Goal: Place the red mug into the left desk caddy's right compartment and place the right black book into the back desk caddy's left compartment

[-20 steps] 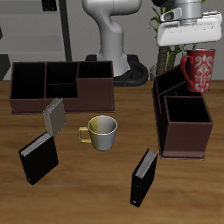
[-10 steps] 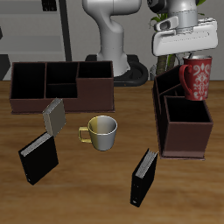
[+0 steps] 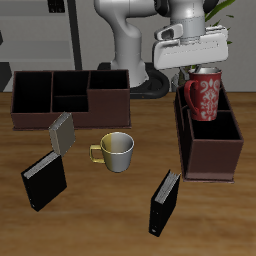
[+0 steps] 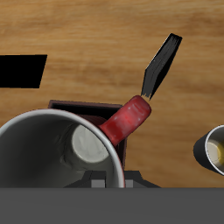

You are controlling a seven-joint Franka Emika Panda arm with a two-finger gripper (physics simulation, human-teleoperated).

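Note:
My gripper is shut on the rim of the red mug and holds it upright in the air, just above the left desk caddy, over its farther part. In the wrist view I see the mug's white inside, its red handle and the caddy's rim below it. The right black book stands near the table's front edge. The back desk caddy stands farther back, with nothing in its compartments.
The other black book stands near the front edge, and also shows in the wrist view. A yellow-green mug sits mid-table. A small grey book stands before the back caddy. The robot's base is behind.
My gripper has carried the red mug sideways toward the table's middle and lower, from beyond the left caddy's outer side to over the caddy.

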